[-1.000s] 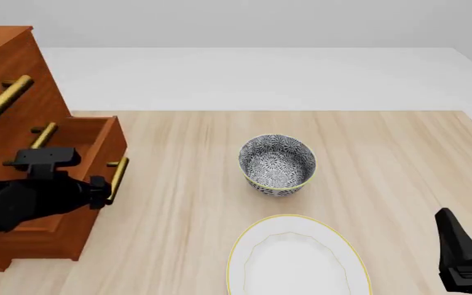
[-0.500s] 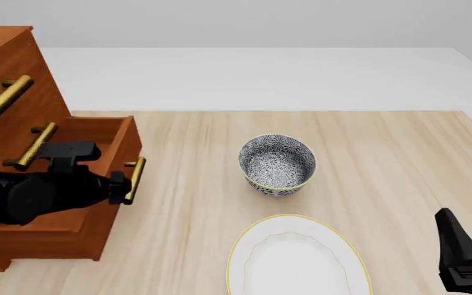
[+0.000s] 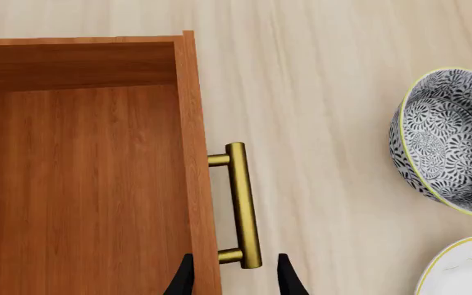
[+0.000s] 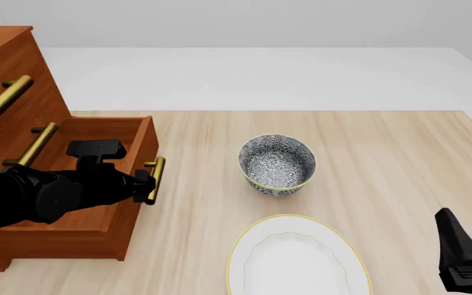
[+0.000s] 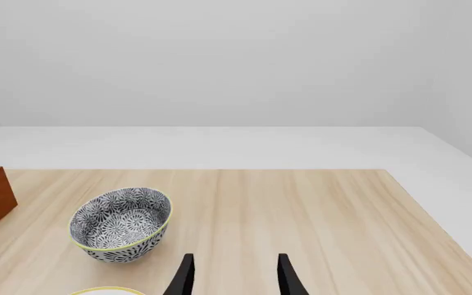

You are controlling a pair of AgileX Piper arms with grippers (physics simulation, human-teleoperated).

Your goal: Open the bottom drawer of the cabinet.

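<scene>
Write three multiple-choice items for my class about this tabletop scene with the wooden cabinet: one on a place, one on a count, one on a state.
1. Where is the patterned black-and-white bowl?
A. inside the drawer
B. on the table, right of the cabinet in the front view
C. on the white plate

2. How many brass bar handles show on the tall reddish-brown wooden cabinet in the front view?
A. one
B. three
C. five

3. What state is the deep reddish-brown bottom drawer in?
A. pulled out
B. fully shut
C. removed and lying on the table

Answers: 1 B, the bowl stands on bare tabletop beyond the gold-rimmed white plate. 2 B, one handle per drawer. 3 A, its plain wood inside is open to view, with the left gripper at its brass handle.
</scene>
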